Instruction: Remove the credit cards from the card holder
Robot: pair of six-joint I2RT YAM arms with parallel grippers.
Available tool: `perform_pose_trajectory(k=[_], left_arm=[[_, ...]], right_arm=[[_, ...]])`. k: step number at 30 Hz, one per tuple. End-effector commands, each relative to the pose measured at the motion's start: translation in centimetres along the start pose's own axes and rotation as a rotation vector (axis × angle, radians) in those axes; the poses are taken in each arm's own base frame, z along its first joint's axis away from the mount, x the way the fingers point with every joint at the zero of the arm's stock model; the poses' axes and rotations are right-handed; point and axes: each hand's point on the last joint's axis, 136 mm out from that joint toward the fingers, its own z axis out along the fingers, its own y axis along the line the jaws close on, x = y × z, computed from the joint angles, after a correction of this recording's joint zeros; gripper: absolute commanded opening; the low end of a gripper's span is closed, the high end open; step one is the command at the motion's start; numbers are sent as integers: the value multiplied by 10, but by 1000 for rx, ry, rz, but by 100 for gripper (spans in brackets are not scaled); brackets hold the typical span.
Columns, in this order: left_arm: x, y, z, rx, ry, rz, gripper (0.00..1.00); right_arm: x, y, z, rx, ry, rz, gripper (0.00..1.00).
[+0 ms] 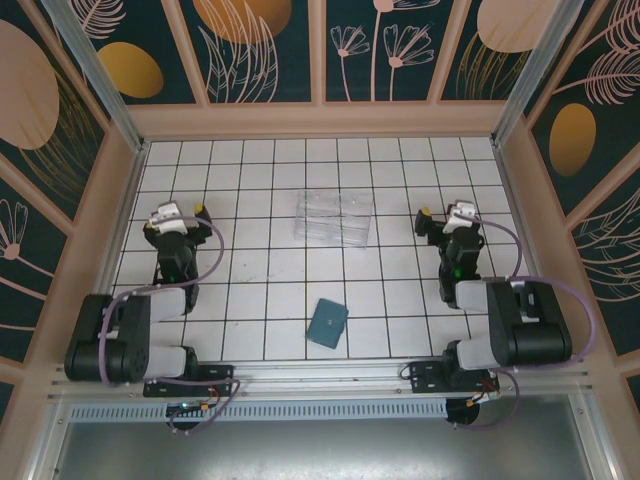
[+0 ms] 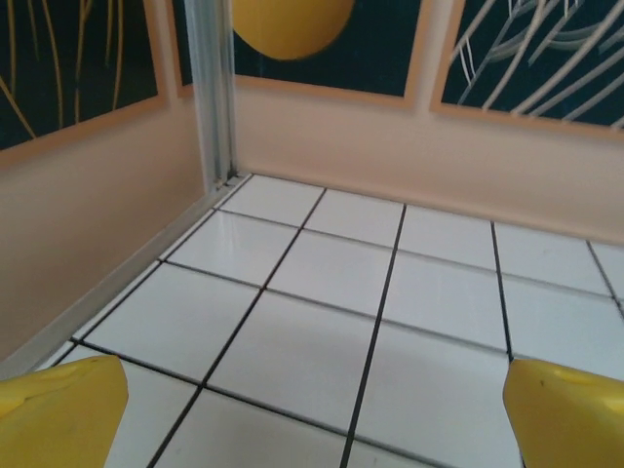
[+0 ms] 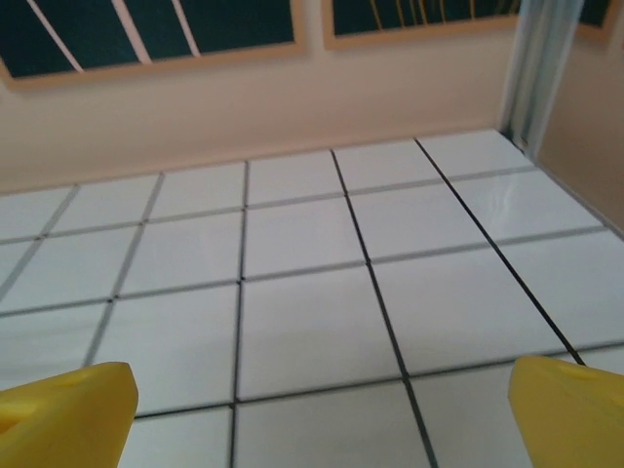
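Left pincer (image 1: pixel 180 213), right pincer (image 1: pixel 445 213) spread at 9 and 3, so I can reach closed holder (image 1: pixel 327 322) at 6.

The teal card holder (image 1: pixel 327 322) lies closed and flat, slightly askew, on the near-centre tiles.

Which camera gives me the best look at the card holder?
Top external: the card holder lies flat, whole and unobstructed, on the tiles near the front edge. The wrist views face white tiles and the far walls.
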Motion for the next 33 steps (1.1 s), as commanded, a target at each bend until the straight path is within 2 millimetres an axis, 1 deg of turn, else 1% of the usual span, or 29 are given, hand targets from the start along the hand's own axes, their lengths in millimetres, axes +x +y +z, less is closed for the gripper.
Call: perform_pose_trajectory(k=[1, 2, 3, 6, 9, 11, 12, 14, 15, 16, 17, 19, 20, 21, 23, 26, 29, 33], left_arm=[[7, 0, 4, -37, 164, -72, 90], [12, -8, 4, -25, 226, -110, 89], [17, -18, 3, 5, 282, -125, 88], [34, -53, -12, 76, 409, -98, 89], [50, -93, -36, 195, 507, -108, 91], [60, -122, -55, 282, 585, -120, 91], [66, -134, -64, 318, 618, -116, 91], [78, -164, -86, 410, 705, -122, 90], [85, -177, -97, 455, 746, -121, 90], [93, -189, -110, 493, 792, -123, 90], [101, -200, -123, 530, 839, -127, 90], [116, -216, -150, 594, 935, -131, 89], [123, -223, -166, 634, 986, -130, 89], [129, -228, -179, 666, 1030, -128, 89], [144, -231, -208, 713, 1137, -149, 87], [162, -231, -246, 777, 1286, -187, 84], [173, -231, -273, 823, 1380, -171, 83], [184, -231, -289, 846, 1468, -155, 76]], right_arm=[[-6, 4, -8, 32, 61, 1, 97], [-5, 12, -13, 16, 88, -13, 95], [-7, 17, -18, 15, 104, -18, 95], [-4, 31, -35, -22, 204, 64, 94], [4, 43, -53, -82, 313, 190, 91], [16, 53, -66, -113, 411, 328, 87], [23, 61, -72, -144, 464, 383, 85], [40, 88, -87, -256, 588, 475, 79], [47, 99, -94, -286, 633, 504, 79], [54, 114, -103, -331, 682, 522, 79], [59, 129, -111, -374, 724, 527, 79], [69, 154, -128, -433, 809, 518, 79], [75, 168, -137, -469, 858, 505, 79], [79, 176, -143, -483, 896, 496, 79], [91, 192, -160, -509, 985, 471, 79], [109, 201, -180, -513, 1094, 467, 79], [129, 204, -200, -512, 1207, 464, 79], [148, 212, -225, -518, 1318, 451, 79]])
